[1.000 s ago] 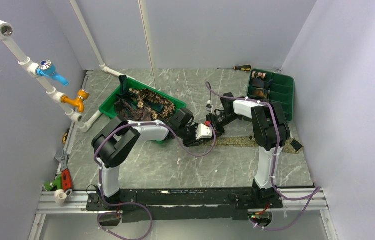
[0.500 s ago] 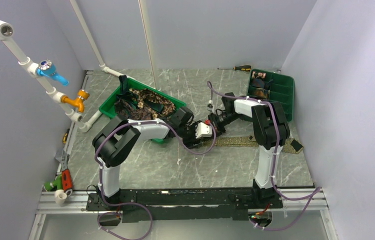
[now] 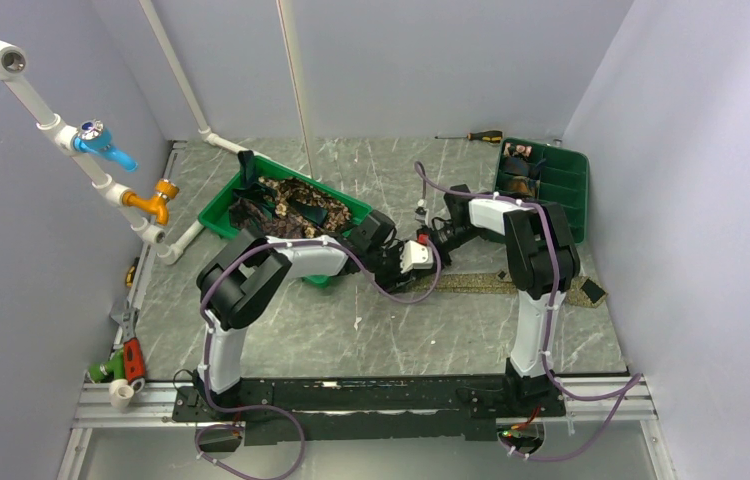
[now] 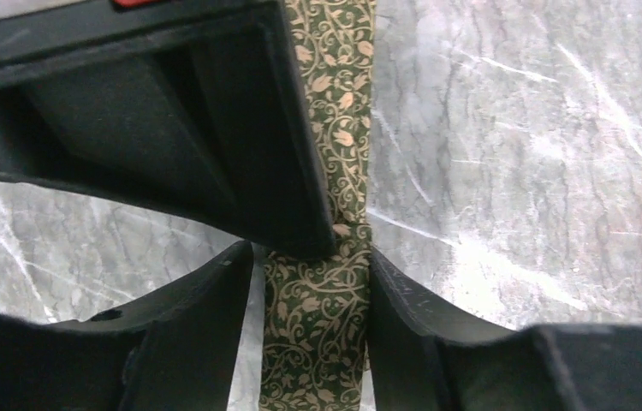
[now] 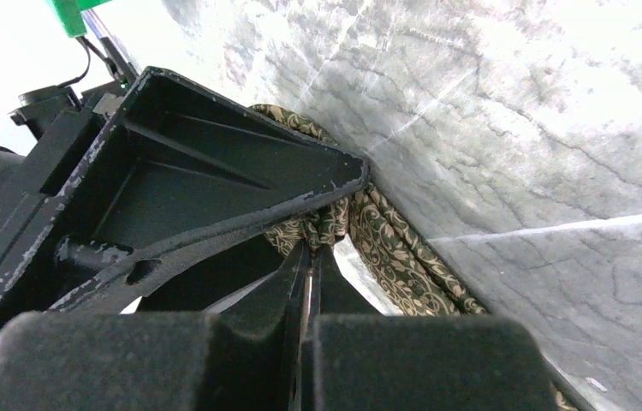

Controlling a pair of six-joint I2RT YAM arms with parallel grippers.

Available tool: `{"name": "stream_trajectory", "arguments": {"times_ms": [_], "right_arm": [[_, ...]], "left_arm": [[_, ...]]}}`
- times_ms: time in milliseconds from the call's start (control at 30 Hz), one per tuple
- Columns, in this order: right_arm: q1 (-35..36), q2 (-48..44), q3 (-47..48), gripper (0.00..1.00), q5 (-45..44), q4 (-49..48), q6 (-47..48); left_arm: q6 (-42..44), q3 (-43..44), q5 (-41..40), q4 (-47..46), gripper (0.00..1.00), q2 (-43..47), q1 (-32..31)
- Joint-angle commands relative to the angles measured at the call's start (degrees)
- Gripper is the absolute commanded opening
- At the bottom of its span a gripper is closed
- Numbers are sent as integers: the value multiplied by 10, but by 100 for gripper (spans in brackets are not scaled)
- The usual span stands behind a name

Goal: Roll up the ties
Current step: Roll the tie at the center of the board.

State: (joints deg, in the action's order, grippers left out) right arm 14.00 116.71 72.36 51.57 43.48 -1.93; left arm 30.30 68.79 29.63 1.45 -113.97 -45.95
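An olive-green tie (image 3: 511, 284) with a tan vine pattern lies as a flat strip across the table, running right from the two grippers. In the left wrist view the tie (image 4: 318, 334) passes between my left gripper's (image 4: 311, 274) fingers. The right finger touches its edge and a thin gap shows on the left. My right gripper (image 5: 312, 248) is shut, pinching a bunched fold of the tie's end (image 5: 326, 224) at its tips. From above, the left gripper (image 3: 413, 262) and right gripper (image 3: 429, 245) meet over the strip's left end.
A green tray (image 3: 213, 212) at the back left holds a heap of loose ties (image 3: 286, 205). A compartment tray (image 3: 566, 185) at the back right holds small coils. A screwdriver (image 3: 476, 136) lies at the back. A dark tie tip (image 3: 592, 292) lies at the strip's right end.
The left arm has reached a little further right, and its gripper has shifted slightly right at the tie's left end. The strip has stayed in place.
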Motion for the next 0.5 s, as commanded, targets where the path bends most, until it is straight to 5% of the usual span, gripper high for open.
{"name": "stream_trajectory", "arguments": {"times_ms": [0, 133, 233, 300, 367, 467], "right_arm": [[-2, -12, 3, 0, 14, 12, 9], [-2, -7, 5, 0, -10, 19, 14], [-3, 5, 4, 0, -50, 17, 36], [-8, 12, 1, 0, -79, 4, 34], [-12, 20, 1, 0, -96, -2, 30], [-12, 31, -1, 0, -108, -9, 25]], "left_arm": [[-10, 4, -4, -10, 47, -9, 0], [-3, -5, 9, 10, 33, -9, 1], [-2, -15, 13, 17, 34, -4, 5], [4, -24, 18, 18, 43, 5, 8], [9, -37, 21, 10, 63, 18, 12], [8, -63, 33, -9, 76, 48, 27]]}}
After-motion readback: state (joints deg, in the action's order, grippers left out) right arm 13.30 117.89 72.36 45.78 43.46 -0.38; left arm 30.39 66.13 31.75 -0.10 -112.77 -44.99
